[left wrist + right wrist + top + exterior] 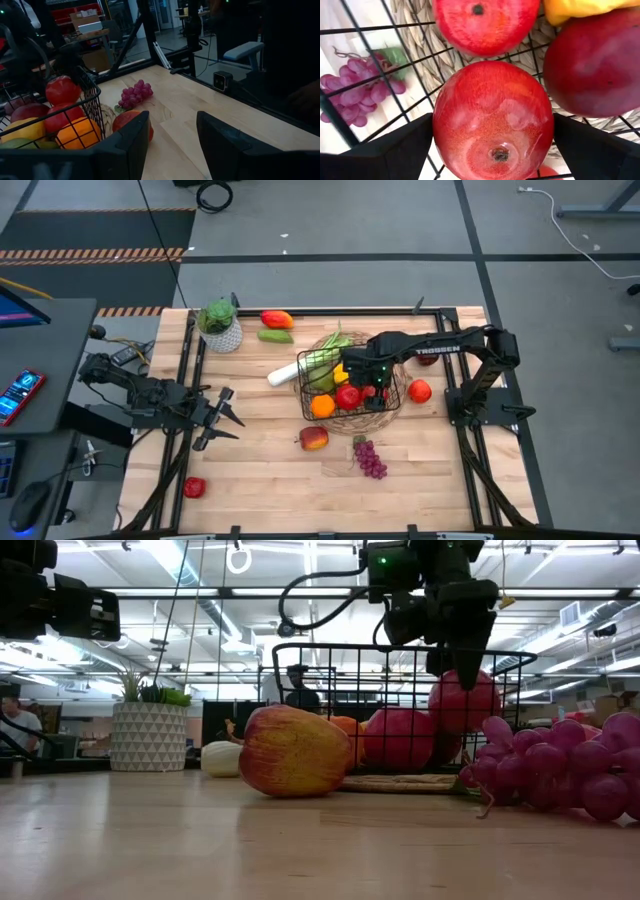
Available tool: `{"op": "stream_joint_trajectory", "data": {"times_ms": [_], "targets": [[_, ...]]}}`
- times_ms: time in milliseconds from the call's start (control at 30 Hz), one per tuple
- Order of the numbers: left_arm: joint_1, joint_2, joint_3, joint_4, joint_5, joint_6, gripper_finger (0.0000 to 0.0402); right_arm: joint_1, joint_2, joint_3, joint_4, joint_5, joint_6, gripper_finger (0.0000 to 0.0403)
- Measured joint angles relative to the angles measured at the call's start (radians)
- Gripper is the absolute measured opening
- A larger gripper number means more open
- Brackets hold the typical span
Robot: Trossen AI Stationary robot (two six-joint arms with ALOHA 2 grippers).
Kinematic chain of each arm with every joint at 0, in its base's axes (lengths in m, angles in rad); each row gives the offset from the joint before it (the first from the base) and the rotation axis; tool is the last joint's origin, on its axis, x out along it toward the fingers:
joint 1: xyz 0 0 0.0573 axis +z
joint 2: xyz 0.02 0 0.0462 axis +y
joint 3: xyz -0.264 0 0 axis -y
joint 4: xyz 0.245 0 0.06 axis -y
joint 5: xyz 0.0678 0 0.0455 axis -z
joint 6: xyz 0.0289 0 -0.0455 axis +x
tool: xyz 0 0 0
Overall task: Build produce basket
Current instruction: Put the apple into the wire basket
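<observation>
The black wire basket (303, 370) stands on a round woven mat in the middle of the table. It holds a red apple (348, 395), an orange (322, 407), yellow and green pieces and a leek (285, 373) that sticks out over its left side. My right gripper (375, 385) points down into the basket's right part. Its fingers stand wide apart with a second red apple (492, 120) filling the gap between them. In the low view that apple (480, 710) sits higher than the one beside it. My left gripper (225, 420) waits open at the table's left, holding nothing. My right gripper comes from above, one finger (400, 150) at each side of the apple, near its upper half (470, 690). I cannot tell whether the fingers touch it. What the apple rests on is hidden.
On the table lie a red-yellow apple (313, 438) and purple grapes (371, 458) near the basket's front, a red apple (419, 391) to its right and another (194, 487) at the near left. Two peppers (277, 319) and a potted plant (220, 328) stand at the far side.
</observation>
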Motion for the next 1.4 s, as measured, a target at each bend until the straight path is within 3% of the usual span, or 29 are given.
{"op": "stream_joint_trajectory", "data": {"times_ms": [367,600,1000,1400], "targets": [[0.0,0.0,0.0,0.0,0.0,0.0,0.0172,0.024,0.0,0.0,0.011,0.056,-0.022,0.04],[0.0,0.0,0.0,0.0,0.0,0.0,0.0172,0.001,0.0,0.0,0.02,0.125,0.134,0.0399],[0.0,0.0,0.0,0.0,0.0,0.0,0.0172,-0.001,0.0,0.0,0.012,0.115,0.203,0.0399],[0.0,0.0,0.0,0.0,0.0,0.0,0.0172,-0.02,0.0,0.0,0.039,0.092,0.163,0.04]]}}
